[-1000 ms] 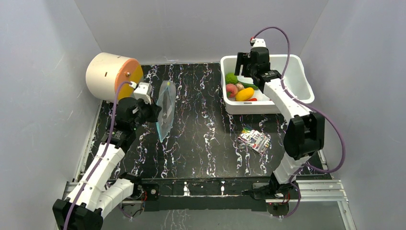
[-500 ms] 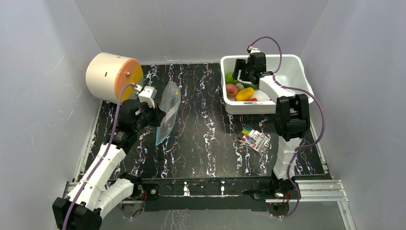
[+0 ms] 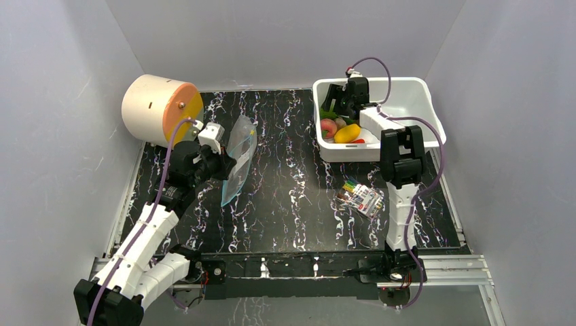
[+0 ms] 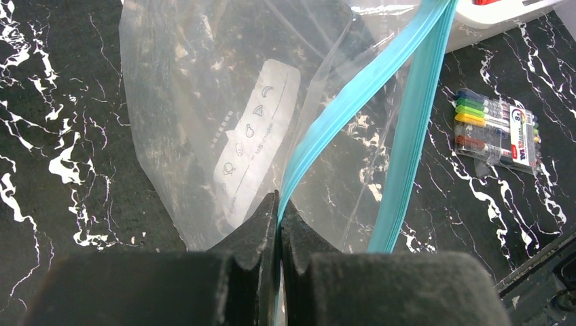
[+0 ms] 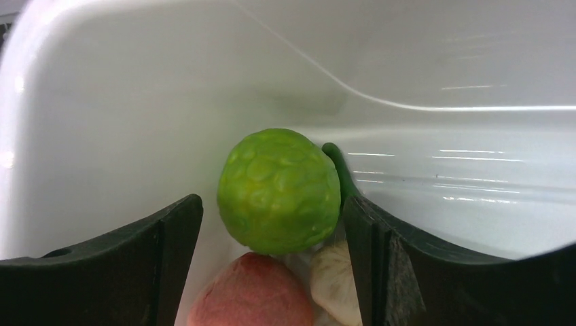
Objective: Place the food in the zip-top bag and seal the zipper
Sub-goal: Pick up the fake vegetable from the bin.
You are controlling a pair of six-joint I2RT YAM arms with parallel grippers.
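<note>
My left gripper (image 3: 221, 161) (image 4: 279, 210) is shut on the teal zipper (image 4: 353, 95) strip of the clear zip-top bag (image 3: 238, 159) (image 4: 204, 122), holding it up with its mouth spread open. The food lies in the white bin (image 3: 424, 109): a bumpy green ball (image 5: 278, 190) (image 3: 328, 111), a pink peach (image 5: 251, 292) (image 3: 329, 127), a pale piece (image 5: 336, 282), a yellow piece (image 3: 347, 133) and a red piece (image 3: 358, 141). My right gripper (image 3: 334, 109) (image 5: 272, 224) is open inside the bin, its fingers either side of the green ball, not touching it.
A cream and orange cylinder (image 3: 159, 109) lies at the back left. A flat packet of colour markers (image 3: 360, 198) (image 4: 499, 132) lies on the black marbled table (image 3: 292, 204) in front of the bin. Grey walls enclose the workspace.
My right arm has folded and the gripper moved left and down into the bin over the food. My left gripper tilted the bag slightly to the right, then held it still.
</note>
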